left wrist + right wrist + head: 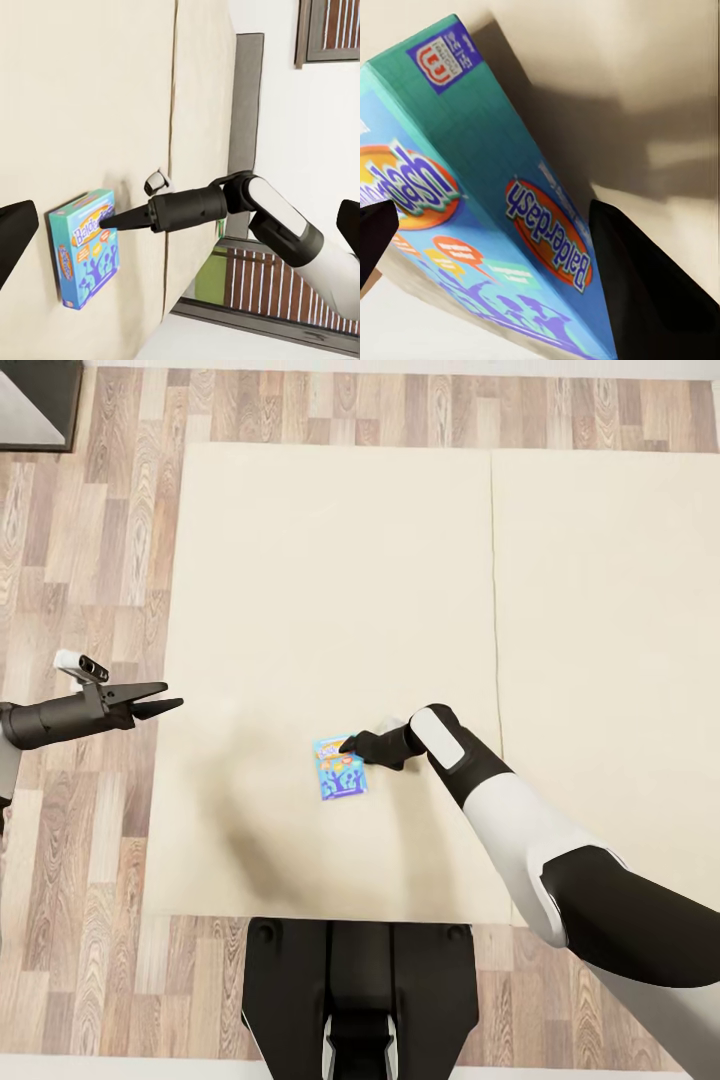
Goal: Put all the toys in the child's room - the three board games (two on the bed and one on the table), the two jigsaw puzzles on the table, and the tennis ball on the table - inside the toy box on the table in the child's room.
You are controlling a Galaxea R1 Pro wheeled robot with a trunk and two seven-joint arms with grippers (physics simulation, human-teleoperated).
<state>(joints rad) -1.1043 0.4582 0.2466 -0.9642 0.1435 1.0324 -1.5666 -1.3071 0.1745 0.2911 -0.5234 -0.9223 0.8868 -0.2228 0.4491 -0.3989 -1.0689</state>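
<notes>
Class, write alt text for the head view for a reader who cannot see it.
The right tool reaches the top edge of a small blue board game lying on the cream bed. The left tool hangs open over the bed's left edge.

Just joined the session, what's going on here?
The right gripper is down at the small blue board game lying on the cream bed. In the right wrist view its fingers sit on either side of the box, closed on it. The left gripper hangs open off the bed's left edge, over the wood floor, holding nothing.
</notes>
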